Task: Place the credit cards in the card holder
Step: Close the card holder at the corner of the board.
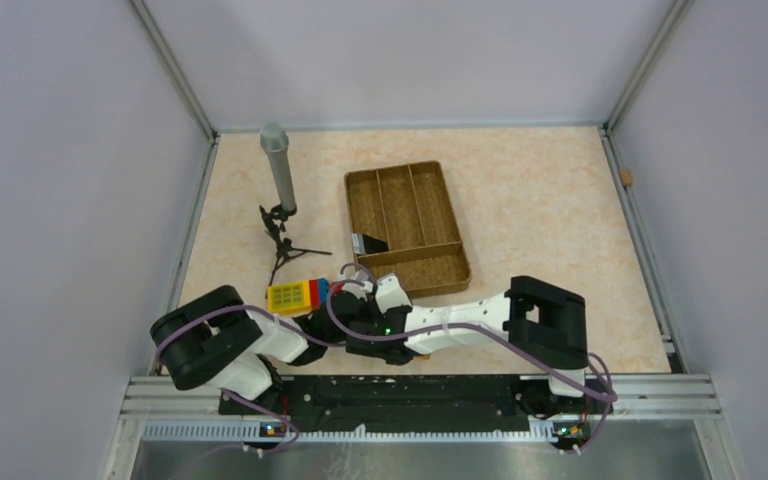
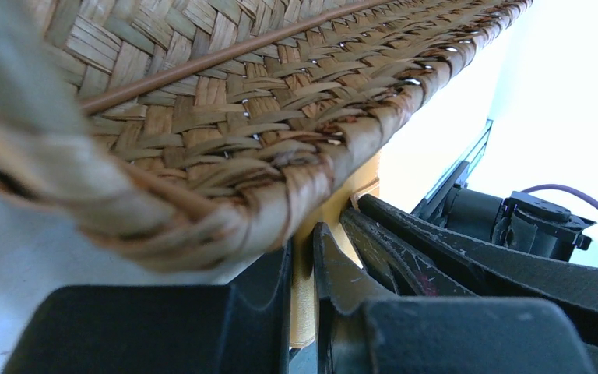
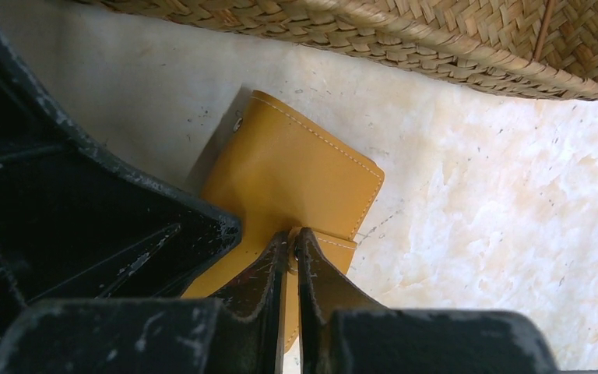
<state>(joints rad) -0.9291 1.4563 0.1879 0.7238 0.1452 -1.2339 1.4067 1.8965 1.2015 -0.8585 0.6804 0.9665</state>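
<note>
Card holder [image 3: 296,167] at desk's near edge beside woven tray [image 1: 407,225]; right gripper [image 3: 292,257] pinched on flap, left gripper [image 2: 302,265] clamping other edge, likely to spread it open

Bright glare, blurred wrist foregrounds

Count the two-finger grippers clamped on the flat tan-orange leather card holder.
2. The left gripper pinches one edge of the card holder, close by the woven brown tray. The right gripper pinches its near flap on the table.
</note>
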